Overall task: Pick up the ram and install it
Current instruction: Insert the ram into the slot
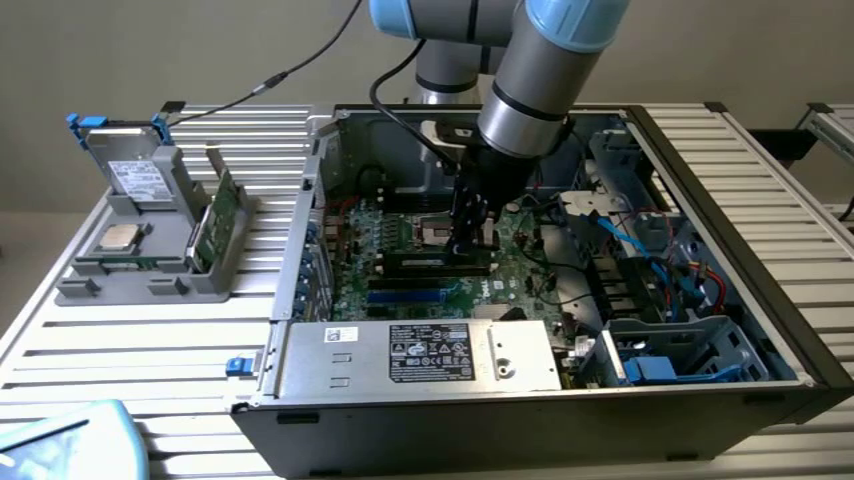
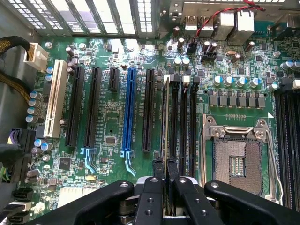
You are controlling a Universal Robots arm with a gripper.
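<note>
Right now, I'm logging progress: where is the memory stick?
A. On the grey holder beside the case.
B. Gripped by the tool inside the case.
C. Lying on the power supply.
B: the tool pinches the memory stick edge-on at the black slots on the board.

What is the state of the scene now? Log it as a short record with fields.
gripper: low inside the open computer case, over the motherboard
fingers: shut on the ram
position: edge-on, lined up along the black memory slots beside the processor socket
seating: cannot tell
holder: grey, on the exterior view's left, outside the case, carrying a silver chip
</note>
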